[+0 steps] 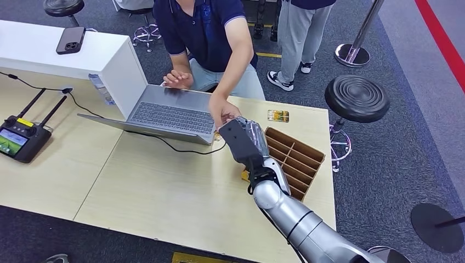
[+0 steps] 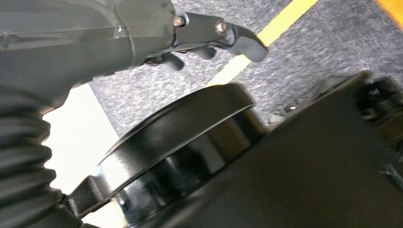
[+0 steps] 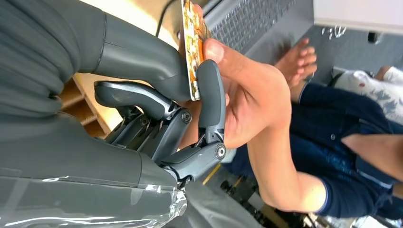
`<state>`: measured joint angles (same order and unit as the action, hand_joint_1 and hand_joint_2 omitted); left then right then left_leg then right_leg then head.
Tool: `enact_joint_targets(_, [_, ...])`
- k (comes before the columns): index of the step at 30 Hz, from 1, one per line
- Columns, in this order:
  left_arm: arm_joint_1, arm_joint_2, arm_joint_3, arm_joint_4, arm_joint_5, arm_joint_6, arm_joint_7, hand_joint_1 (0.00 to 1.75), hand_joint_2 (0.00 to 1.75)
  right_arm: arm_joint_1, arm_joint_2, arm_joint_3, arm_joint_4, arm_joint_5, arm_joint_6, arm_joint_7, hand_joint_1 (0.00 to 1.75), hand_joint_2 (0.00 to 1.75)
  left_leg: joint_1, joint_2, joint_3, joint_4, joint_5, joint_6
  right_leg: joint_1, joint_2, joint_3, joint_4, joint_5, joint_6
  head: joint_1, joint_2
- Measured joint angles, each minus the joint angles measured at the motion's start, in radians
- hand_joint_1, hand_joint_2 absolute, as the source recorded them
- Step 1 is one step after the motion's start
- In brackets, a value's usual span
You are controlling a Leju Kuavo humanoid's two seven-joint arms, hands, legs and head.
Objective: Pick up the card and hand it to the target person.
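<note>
In the right wrist view a thin orange patterned card (image 3: pixel 192 47) stands edge-on, pinched between the thumb and a finger of my right hand (image 3: pixel 180 109). A seated person's hand (image 3: pixel 252 95) grips the same card from the other side, thumb pressed on it. From the head view, my right hand (image 1: pixel 244 139) is raised over the table beside the laptop corner and meets the person's hand (image 1: pixel 224 112). My left hand (image 2: pixel 214 33) hangs down over the floor, fingers loose and holding nothing.
A brown slotted wooden tray (image 1: pixel 299 159) lies just right of my right hand, and a second card (image 1: pixel 278 115) lies behind it. An open laptop (image 1: pixel 170 112) with its cable, a remote controller (image 1: pixel 19 139), a white box with a phone (image 1: pixel 70 39) and a black stool (image 1: pixel 356 97) surround the spot.
</note>
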<state>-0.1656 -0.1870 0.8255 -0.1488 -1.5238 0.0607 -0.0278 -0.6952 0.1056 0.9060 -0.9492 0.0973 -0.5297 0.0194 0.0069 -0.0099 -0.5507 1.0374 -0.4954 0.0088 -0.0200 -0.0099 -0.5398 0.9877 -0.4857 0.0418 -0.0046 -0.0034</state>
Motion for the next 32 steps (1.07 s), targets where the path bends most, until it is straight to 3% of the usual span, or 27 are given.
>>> enact_joint_targets(2, [-0.006,-0.001,0.000,0.000,0.000,0.000,0.000,0.00,1.75,-0.009,-0.001,0.000,0.007,0.001,-0.011,0.004,1.74,1.75,0.000,0.000,0.000,0.000,0.000,0.000,0.000,0.000,0.000,0.000,0.000,0.000,0.000,0.000])
enact_joint_targets(6, [-0.009,-0.002,0.000,0.000,0.000,0.001,0.005,0.00,0.00,-0.024,-0.005,0.000,0.021,0.005,-0.026,0.010,0.06,1.75,0.000,0.000,0.000,0.000,0.000,0.000,0.000,0.001,0.000,0.000,0.000,0.000,0.000,0.000])
enact_joint_targets(7, [-0.007,-0.002,0.000,0.000,0.000,0.001,0.007,0.00,0.00,-0.026,-0.007,0.000,0.024,0.008,-0.029,0.012,0.00,1.75,0.000,0.000,0.000,0.000,0.000,0.000,0.000,0.001,0.000,0.000,0.000,0.000,0.000,0.000])
enact_joint_targets(18, [0.011,-0.001,0.000,0.000,0.000,0.017,0.007,0.00,0.00,-0.030,-0.034,-0.008,0.034,0.017,-0.082,0.039,0.00,1.75,0.000,0.002,0.001,0.000,0.000,0.000,0.000,0.002,-0.001,0.000,0.000,0.000,0.000,0.000])
enact_joint_targets(26, [0.020,-0.001,0.000,0.000,0.000,0.032,-0.015,0.00,0.00,-0.004,-0.132,-0.054,-0.027,0.055,-0.151,0.113,0.00,1.75,0.000,0.002,0.001,0.001,0.000,0.000,0.000,0.002,-0.001,-0.001,0.001,0.000,0.000,0.000])
enact_joint_targets(30, [0.030,0.001,0.000,0.000,0.000,0.039,-0.020,0.00,0.00,0.054,-0.213,-0.101,-0.080,0.100,-0.168,0.165,0.00,0.00,-0.001,0.002,0.001,0.001,0.000,0.000,0.000,0.003,-0.002,-0.001,0.001,0.000,0.000,0.000])
enact_joint_targets(32, [0.032,0.002,0.000,0.000,0.000,0.041,-0.020,0.00,0.00,0.086,-0.245,-0.128,-0.097,0.129,-0.170,0.189,0.00,0.00,-0.001,0.002,0.001,0.001,0.000,0.000,0.000,0.002,-0.002,-0.001,0.001,0.000,0.000,0.000])
